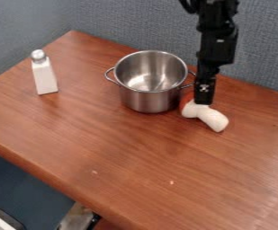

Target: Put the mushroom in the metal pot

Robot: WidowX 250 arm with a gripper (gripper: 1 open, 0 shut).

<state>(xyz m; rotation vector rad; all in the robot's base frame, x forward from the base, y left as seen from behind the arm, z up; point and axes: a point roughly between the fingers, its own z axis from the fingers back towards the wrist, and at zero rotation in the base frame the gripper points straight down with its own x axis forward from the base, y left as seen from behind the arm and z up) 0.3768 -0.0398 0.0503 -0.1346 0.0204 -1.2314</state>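
The metal pot [151, 81] stands upright on the wooden table, shiny, with nothing showing inside. Just to its right the mushroom [209, 117] lies on its side on the table, cream stem pointing right, cap end toward the pot's wall. My gripper [206, 92] hangs straight above the mushroom, a little clear of it, beside the pot's right rim. It holds nothing. Its dark fingers are seen edge-on, so the gap between them does not show.
A small white bottle with a grey cap [42, 73] stands at the table's left. The table [117, 144] ends at a front edge running diagonally from left to lower right. A grey wall rises behind the pot.
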